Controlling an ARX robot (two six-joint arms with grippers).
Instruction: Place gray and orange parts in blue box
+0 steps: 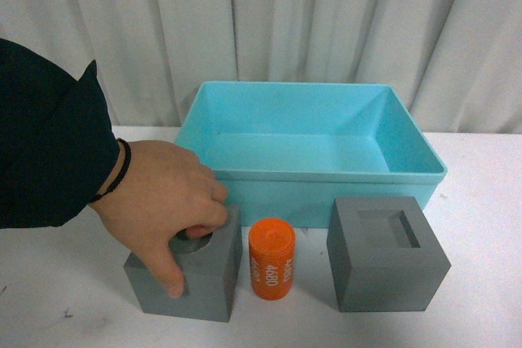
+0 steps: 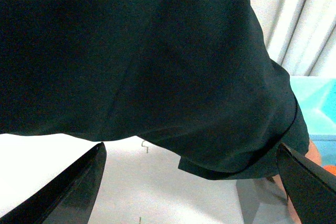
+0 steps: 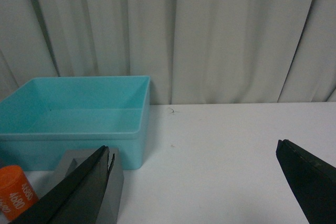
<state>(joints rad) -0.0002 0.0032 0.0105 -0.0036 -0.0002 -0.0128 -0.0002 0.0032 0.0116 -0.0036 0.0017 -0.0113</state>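
The blue box (image 1: 326, 175) stands empty at the back of the white table. In front of it stand a gray cube with a round recess (image 1: 208, 287), the orange cylinder (image 1: 272, 260) with white digits, and a gray cube with a square recess (image 1: 387, 258). A person's hand (image 1: 163, 193) rests on the round-recess cube. Neither gripper shows in the front view. My left gripper (image 2: 191, 147) is open, and a dark sleeve (image 2: 147, 51) fills most of its view; a gray cube (image 2: 257, 203) shows under the sleeve. My right gripper (image 3: 192, 146) is open and empty over bare table, beside a gray cube (image 3: 114, 182), the cylinder (image 3: 16, 190) and the box (image 3: 79, 135).
A pale curtain (image 1: 326, 14) hangs behind the table. The person's arm in a dark sleeve (image 1: 49, 144) reaches in from the left, with a black band at the wrist. White tabletop (image 3: 226, 145) lies to the right of the box.
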